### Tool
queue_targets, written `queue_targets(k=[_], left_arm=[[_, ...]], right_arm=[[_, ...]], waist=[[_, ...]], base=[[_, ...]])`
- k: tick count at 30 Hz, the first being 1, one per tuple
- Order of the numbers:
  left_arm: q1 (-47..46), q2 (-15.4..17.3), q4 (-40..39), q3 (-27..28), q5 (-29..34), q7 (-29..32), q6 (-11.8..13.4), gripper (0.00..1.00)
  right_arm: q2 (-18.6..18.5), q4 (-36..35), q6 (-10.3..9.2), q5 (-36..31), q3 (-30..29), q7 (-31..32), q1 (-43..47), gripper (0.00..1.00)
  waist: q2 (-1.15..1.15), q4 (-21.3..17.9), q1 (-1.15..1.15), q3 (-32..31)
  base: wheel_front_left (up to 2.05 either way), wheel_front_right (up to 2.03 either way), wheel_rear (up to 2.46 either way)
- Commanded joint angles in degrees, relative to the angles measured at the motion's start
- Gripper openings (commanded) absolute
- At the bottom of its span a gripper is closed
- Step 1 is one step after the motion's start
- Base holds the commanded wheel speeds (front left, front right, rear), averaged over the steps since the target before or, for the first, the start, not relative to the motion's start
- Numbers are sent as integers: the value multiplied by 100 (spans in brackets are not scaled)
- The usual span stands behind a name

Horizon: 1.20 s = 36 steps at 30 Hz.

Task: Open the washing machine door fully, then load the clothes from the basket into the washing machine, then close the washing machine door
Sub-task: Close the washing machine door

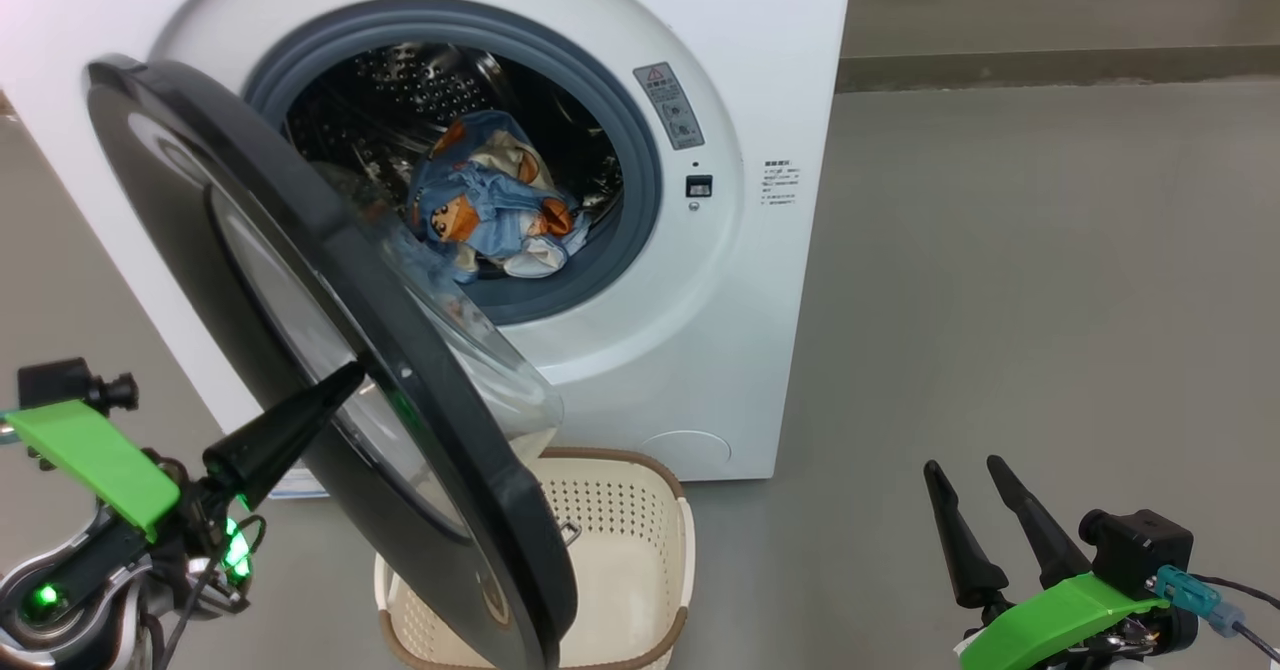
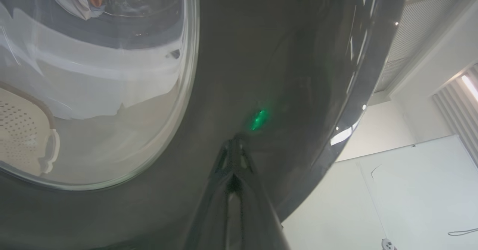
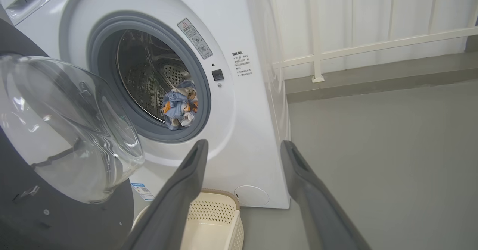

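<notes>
The white washing machine (image 1: 760,70) (image 3: 242,26) stands with its black door (image 1: 440,430) (image 2: 261,56) swung partly open, glass bowl (image 3: 67,130) facing the drum. The clothes (image 1: 490,215) (image 3: 179,104), light blue with orange figures, lie inside the drum near the gasket. Below the door on the floor sits the cream basket (image 1: 620,520) (image 3: 220,220); what shows of its inside holds nothing. My left gripper (image 1: 345,378) (image 2: 233,143) is shut, with its tip against the door's outer face. My right gripper (image 1: 965,468) (image 3: 243,145) hangs open at the lower right, holding nothing.
Grey floor (image 1: 1000,300) stretches to the right of the machine. A raised ledge (image 1: 1050,65) runs along the back, with a white railing (image 3: 373,44) above it. The door overhangs the basket's left half.
</notes>
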Motion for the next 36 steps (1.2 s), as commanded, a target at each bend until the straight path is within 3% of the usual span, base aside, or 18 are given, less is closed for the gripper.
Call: queue_targets(k=[1,5,7,8,10,13,17,21,27,36], left_arm=[[-251,200,-188,193,40,7,-66,0],[-172,320,-277,226,184,-47,-102,0],[-119,397,-309,238,334,-136,-144,35],[-74,458,-342,223,466,-196,-208,45],[30,512,-377,256,670,-380,-334,100],[209,567,-414,323,995,-717,-590,100],[495,770,-428,312,1867,-1387,-940,100],[765,844,-436,283,2621,-2128,-1140,100],[1164,936,-386,105,3726,-3396,-1264,100],[1552,921,74,-200,4548,-4885,-1292,100]], right_arm=[[-63,-114,25,79,113,-47,-192,100],[-68,-119,25,88,99,-47,-167,100],[-68,-122,25,91,93,-47,-153,100],[-64,-124,25,93,95,-47,-151,100],[-56,-124,25,96,100,-47,-153,100],[-49,-124,25,107,105,-47,-148,100],[-59,-136,25,110,91,-47,-132,100],[-77,-145,25,113,75,-47,-118,100],[-87,-168,25,108,37,-47,-106,100],[-87,-187,25,97,6,-47,-90,100]], waist=[[0,37,0,-15],[0,137,0,-35],[0,192,0,-42],[0,213,0,-45],[0,251,0,-50],[0,311,0,-56],[0,389,0,-56],[0,462,0,-66],[0,547,0,-55],[0,612,0,-54]], base=[[0,0,0],[0,0,0],[0,0,0],[0,0,0],[0,0,0],[0,0,0],[0,0,0],[0,0,0],[0,0,0],[0,0,0]])
